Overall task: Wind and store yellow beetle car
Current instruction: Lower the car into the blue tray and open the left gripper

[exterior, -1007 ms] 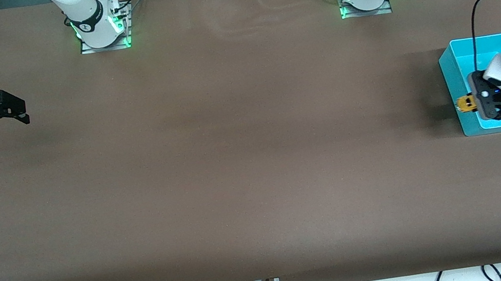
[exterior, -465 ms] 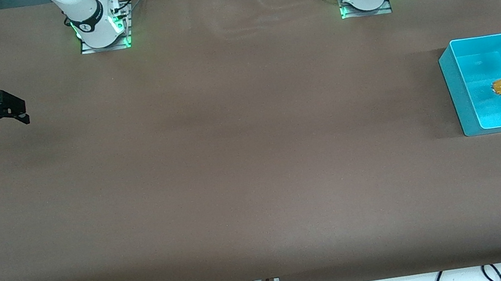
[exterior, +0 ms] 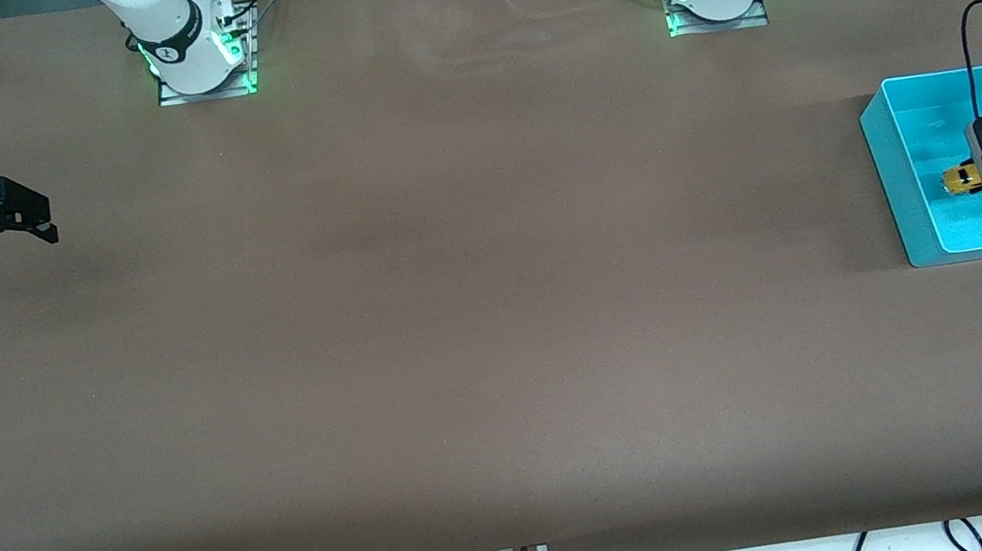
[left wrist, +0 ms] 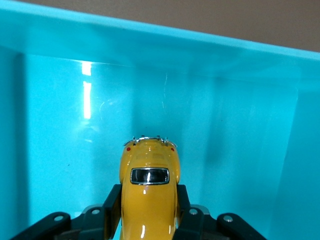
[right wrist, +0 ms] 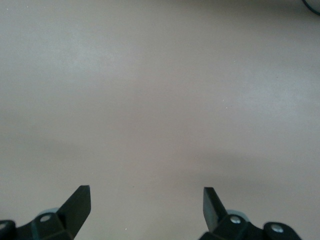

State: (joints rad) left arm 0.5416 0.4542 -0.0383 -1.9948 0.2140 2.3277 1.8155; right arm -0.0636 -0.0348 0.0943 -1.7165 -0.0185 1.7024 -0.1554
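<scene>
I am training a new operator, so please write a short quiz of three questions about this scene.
1. True or false: the left pincer grips the car.
2. What is the car over? A) bare table B) the bin C) a plate
3. In what state is the right pincer, and what is it over?

Key
1. True; its fingers press both sides of the car.
2. B; whether the car touches the bin floor cannot be told.
3. Open and empty, over the table at the right arm's end, waiting.
</scene>
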